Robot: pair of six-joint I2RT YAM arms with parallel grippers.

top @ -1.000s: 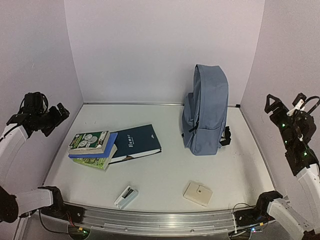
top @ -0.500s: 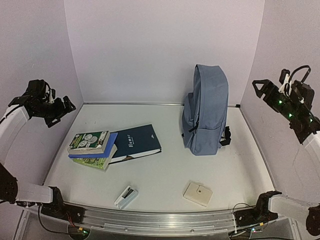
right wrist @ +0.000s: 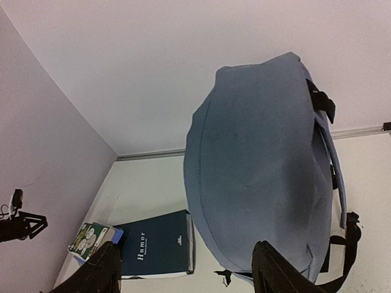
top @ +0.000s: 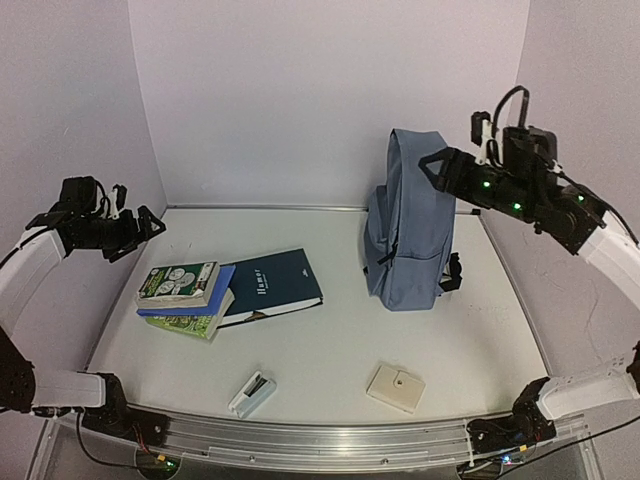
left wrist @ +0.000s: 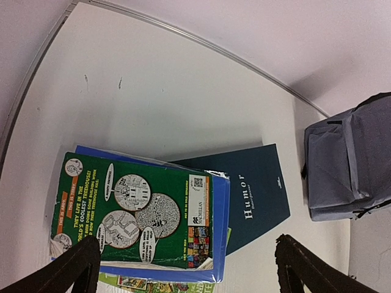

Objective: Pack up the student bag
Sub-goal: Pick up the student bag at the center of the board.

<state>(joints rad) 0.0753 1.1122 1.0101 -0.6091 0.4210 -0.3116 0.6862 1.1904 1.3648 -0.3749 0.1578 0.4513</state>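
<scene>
The student bag [top: 412,225] stands upright at the back right of the table, slate blue with black straps; it also shows in the left wrist view [left wrist: 348,165] and fills the right wrist view [right wrist: 256,177]. My right gripper [top: 432,165] hovers in the air by the bag's top right side, open, with nothing between its fingers [right wrist: 101,271]. My left gripper [top: 150,222] hangs open above the table's left edge, over a stack of books [left wrist: 140,213]. The stack has a green book on a blue one. A dark navy book [top: 272,283] lies beside it.
A small white device [top: 252,393] and a beige square box [top: 396,387] lie near the front edge. Walls close the table in at the back and on both sides. A metal rail [top: 320,440] runs along the front.
The right arm swung up and left from the right wall to the bag's top. The left arm moved right and slightly down, towards the book stack.
</scene>
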